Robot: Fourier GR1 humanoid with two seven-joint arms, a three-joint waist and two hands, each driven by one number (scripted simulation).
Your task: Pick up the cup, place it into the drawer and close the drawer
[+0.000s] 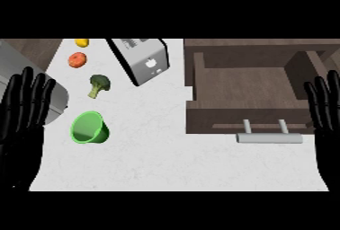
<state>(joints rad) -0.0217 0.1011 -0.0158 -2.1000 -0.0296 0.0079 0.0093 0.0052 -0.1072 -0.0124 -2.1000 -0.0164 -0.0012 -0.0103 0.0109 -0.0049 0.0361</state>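
Green cup [90, 128] lying on its side at left centre of the frame, mouth turned toward the upper left, on the white table [166, 166]. Well apart from the open drawer [242, 81] at upper right, brown inside, nothing visible within. Drawer's front panel facing down the frame, silver handle [269, 137] jutting out below it.

Left robot hand [25, 108] at the left edge, fingers straight and spread wide, pointing up the frame, holding nothing, resting just left of the cup without touching. Right robot hand [325, 108] at the right edge, likewise wide open, fingers up, overlapping the drawer's right side, holding nothing.

Above the cup: broccoli [98, 84], then an orange fruit [78, 59], then a yellow fruit [82, 42] at the top edge. Toaster [143, 60] at upper centre, tilted, between the produce and the drawer.
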